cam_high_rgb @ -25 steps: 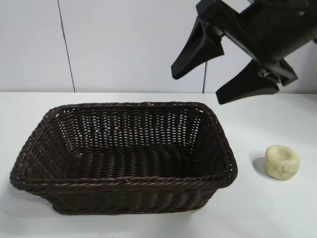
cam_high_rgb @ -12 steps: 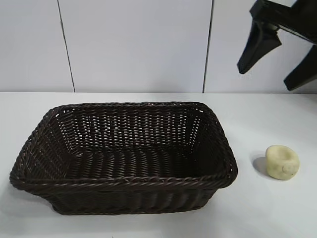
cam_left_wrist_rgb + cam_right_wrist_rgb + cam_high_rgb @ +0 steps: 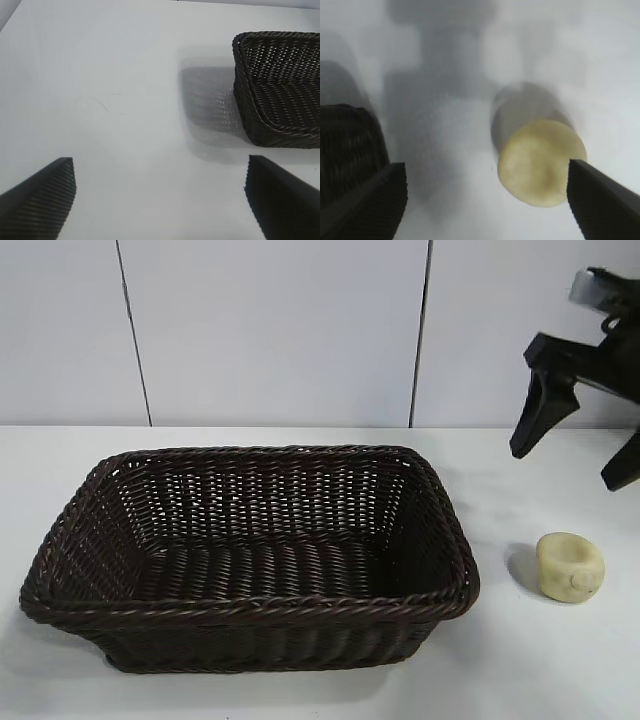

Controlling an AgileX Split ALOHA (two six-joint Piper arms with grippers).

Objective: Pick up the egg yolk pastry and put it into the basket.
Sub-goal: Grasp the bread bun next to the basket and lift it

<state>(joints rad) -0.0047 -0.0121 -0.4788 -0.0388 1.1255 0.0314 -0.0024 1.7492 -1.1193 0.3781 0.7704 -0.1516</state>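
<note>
Lowered, black right gripper (image 3: pixel 580 445), fingers spread, above small pale-yellow rounded egg yolk pastry (image 3: pixel 571 566), right of dark-brown woven wicker basket (image 3: pixel 255 608); left gripper (image 3: pixel 160 197) likewise spread.

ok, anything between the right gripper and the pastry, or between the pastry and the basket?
Nothing visible. The right gripper hangs open above the egg yolk pastry, with only air between them. Bare table separates the pastry from the basket; only the basket's near wall has to be cleared.

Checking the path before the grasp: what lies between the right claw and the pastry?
Nothing: the exterior view shows only bare table between the open right claw and the pastry.
</note>
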